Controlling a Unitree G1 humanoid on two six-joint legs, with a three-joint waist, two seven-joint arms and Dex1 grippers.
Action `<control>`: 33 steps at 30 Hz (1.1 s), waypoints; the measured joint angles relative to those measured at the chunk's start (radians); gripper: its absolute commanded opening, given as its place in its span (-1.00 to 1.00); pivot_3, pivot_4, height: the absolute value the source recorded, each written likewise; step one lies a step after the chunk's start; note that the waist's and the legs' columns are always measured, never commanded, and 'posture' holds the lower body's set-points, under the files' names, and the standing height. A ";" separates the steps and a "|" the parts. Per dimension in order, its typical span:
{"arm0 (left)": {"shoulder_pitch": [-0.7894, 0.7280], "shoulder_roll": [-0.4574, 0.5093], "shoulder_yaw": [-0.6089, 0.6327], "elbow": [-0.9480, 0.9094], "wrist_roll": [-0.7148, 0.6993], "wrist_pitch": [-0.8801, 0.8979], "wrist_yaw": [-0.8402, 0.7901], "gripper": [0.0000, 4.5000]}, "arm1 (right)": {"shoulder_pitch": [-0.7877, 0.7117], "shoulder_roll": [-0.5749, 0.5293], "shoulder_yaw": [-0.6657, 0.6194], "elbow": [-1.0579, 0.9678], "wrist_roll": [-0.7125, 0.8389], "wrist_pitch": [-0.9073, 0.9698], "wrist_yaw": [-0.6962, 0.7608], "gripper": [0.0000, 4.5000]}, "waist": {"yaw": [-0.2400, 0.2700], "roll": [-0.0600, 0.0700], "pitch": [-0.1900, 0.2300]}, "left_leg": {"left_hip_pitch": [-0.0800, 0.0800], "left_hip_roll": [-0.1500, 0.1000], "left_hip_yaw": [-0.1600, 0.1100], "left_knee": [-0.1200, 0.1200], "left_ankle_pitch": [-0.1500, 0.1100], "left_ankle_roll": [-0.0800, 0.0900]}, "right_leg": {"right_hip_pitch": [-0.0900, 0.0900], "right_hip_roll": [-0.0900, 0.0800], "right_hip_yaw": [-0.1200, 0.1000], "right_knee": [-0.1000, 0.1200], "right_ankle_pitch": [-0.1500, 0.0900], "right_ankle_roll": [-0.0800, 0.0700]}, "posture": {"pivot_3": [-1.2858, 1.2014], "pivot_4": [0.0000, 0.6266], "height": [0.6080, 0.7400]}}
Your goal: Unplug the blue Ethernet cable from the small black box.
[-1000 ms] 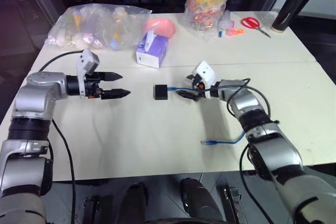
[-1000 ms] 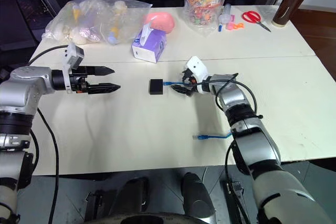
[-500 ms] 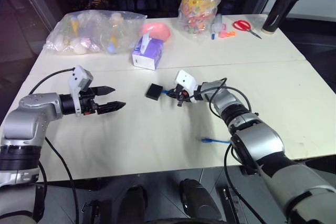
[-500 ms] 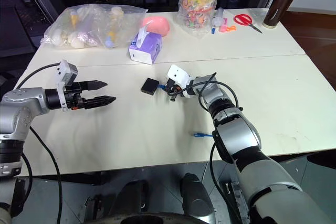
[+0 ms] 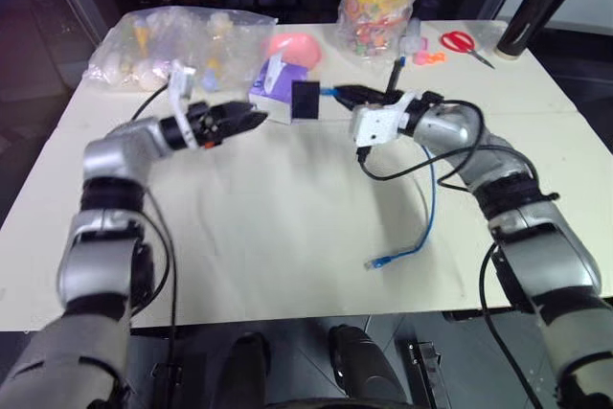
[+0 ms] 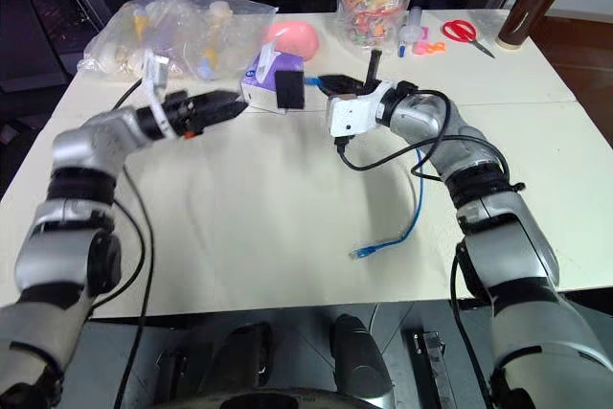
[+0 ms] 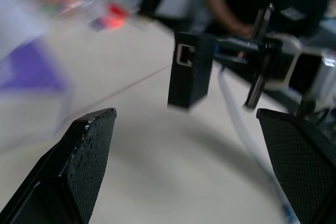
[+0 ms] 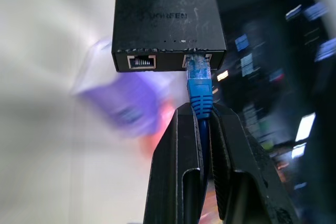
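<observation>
We see the right gripper (image 8: 202, 124) pinching the blue Ethernet cable (image 8: 200, 95) just behind its plug, its two fingers pressed together on the cord. The plug sits in one port of the small black box (image 5: 305, 100), which hangs off the table (image 5: 287, 237) at the end of the cable, between the two grippers and in front of the purple tissue box (image 5: 273, 83). In the right wrist view the box shows two ports side by side; the cable fills one and the other is bare. From the gripper the cord drops in a loose curve to the tabletop, where its free plug (image 5: 376, 261) lies near the front edge.

Our left gripper (image 5: 247, 119) is held level with its fingers spread wide, pointing at the box from just beside it without touching.

At the back of the table a clear plastic bag (image 5: 177, 45) holds pale and yellow items we cannot make out. A clear jar with an orange lid (image 5: 381, 2) is full of small colourful pieces. Red scissors (image 5: 465, 45) and a dark bottle (image 5: 536, 11) are at the far right.
</observation>
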 measured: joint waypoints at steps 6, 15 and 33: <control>-0.116 -0.070 -0.007 0.238 0.062 -0.088 -0.060 1.00 | 0.081 -0.019 -0.049 -0.169 0.014 0.109 0.027 -0.98 | 0.002 0.000 0.000 | 0.001 0.000 0.000 0.001 0.000 0.000 | 0.001 0.001 0.000 0.000 0.000 0.000 | 0.03 -0.52 1.00; -0.235 -0.141 0.023 0.358 0.095 -0.157 -0.103 0.62 | 0.168 -0.024 -0.079 -0.330 0.024 0.234 0.071 -1.00 | 0.002 0.000 0.000 | 0.001 0.000 0.000 0.007 0.000 0.000 | 0.003 0.001 0.000 0.000 0.000 0.000 | 0.03 -0.52 1.00; -0.235 -0.150 0.022 0.392 0.213 -0.230 -0.143 -0.77 | 0.251 -0.022 -0.096 -0.484 0.101 0.382 0.182 0.42 | 0.004 0.000 0.000 | 0.001 0.000 0.000 0.007 0.000 0.000 | 0.003 0.001 0.000 0.001 0.000 0.000 | 0.03 -0.52 1.00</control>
